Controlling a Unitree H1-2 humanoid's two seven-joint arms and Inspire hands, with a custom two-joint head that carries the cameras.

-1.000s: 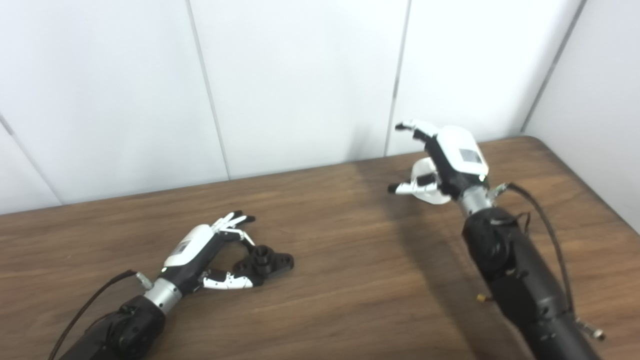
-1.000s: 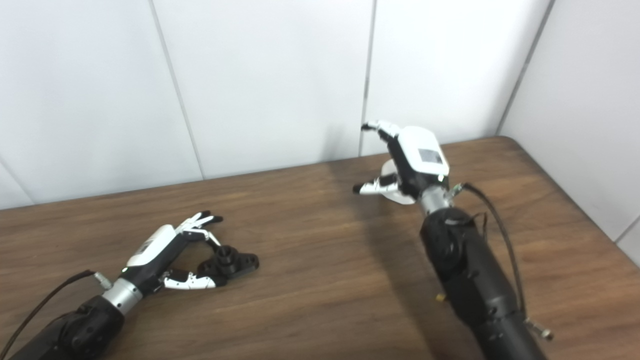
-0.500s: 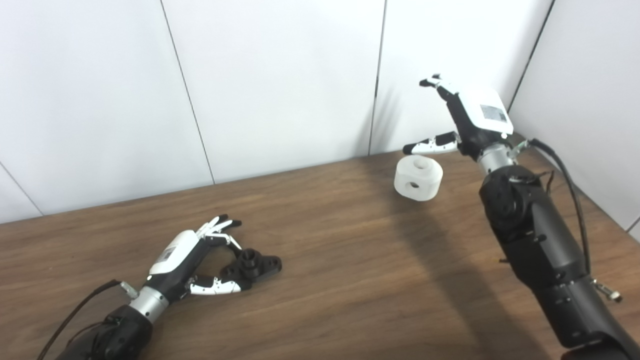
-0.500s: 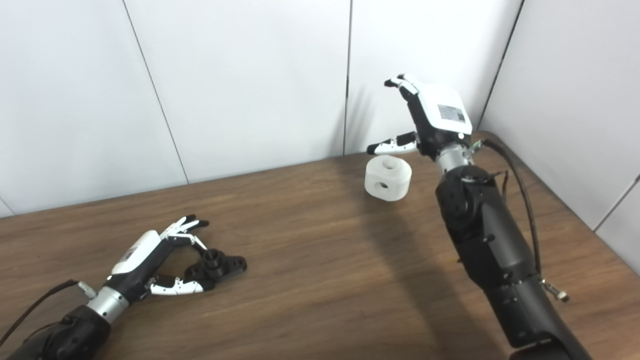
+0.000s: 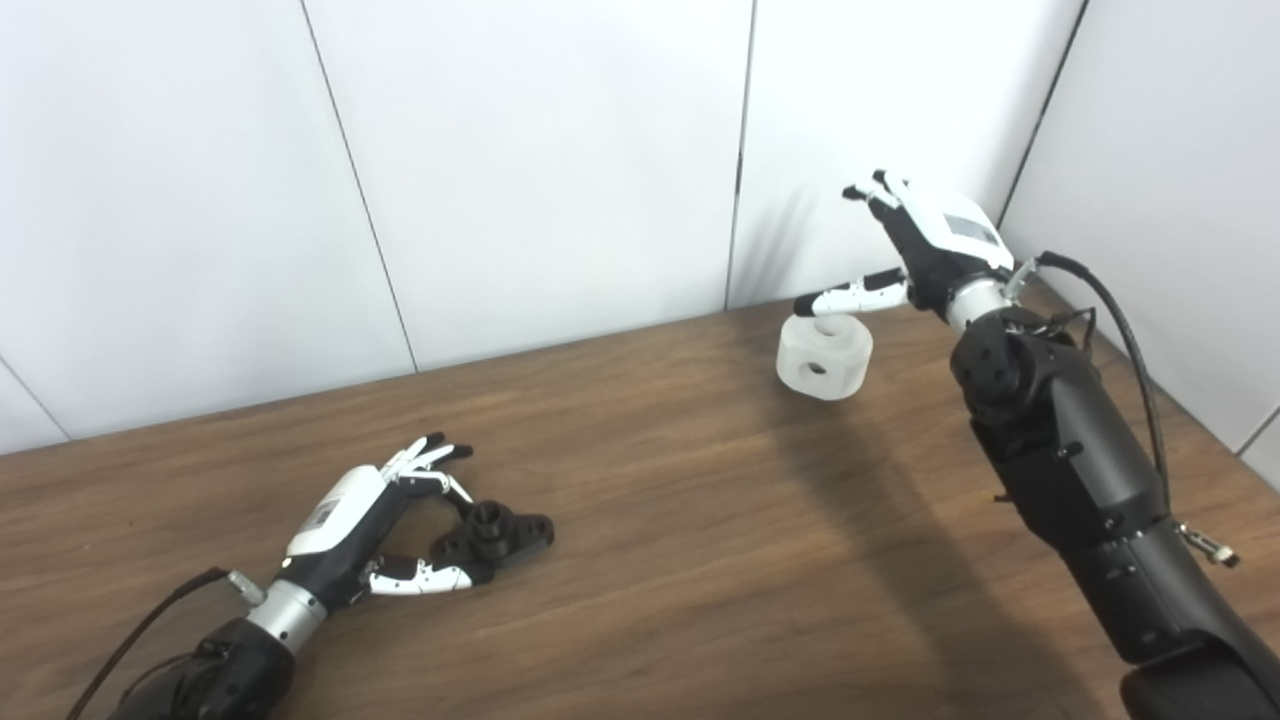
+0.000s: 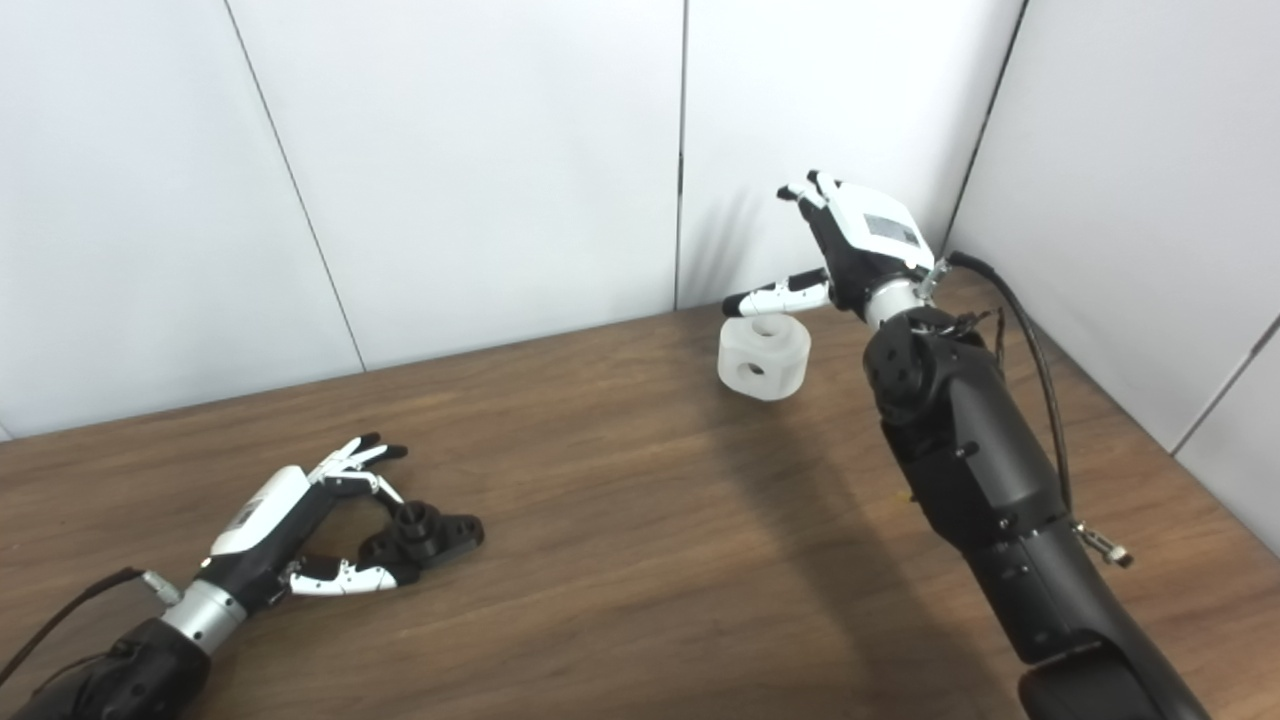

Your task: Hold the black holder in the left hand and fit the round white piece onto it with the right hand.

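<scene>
The black holder [image 5: 495, 533] lies flat on the wooden table [image 5: 680, 560] at the near left, its short round post pointing up. My left hand [image 5: 365, 520] is open beside it: the fingers arch over its far side and the thumb lies along its near side. The round white piece [image 5: 824, 356] stands on the table at the far right, with a hole in its top and one in its side. My right hand [image 5: 925, 250] hovers open just above and behind it, thumb stretched over its top, fingers raised toward the wall.
White wall panels [image 5: 550, 170] close off the back of the table, and another wall [image 5: 1180, 200] runs along its right side. A black cable [image 5: 1120, 320] loops off my right forearm. Bare wood lies between the two hands.
The camera view has shifted. My right hand, open over the white piece a second ago, has lifted off it and hangs above it. The left hand stays by the holder.
</scene>
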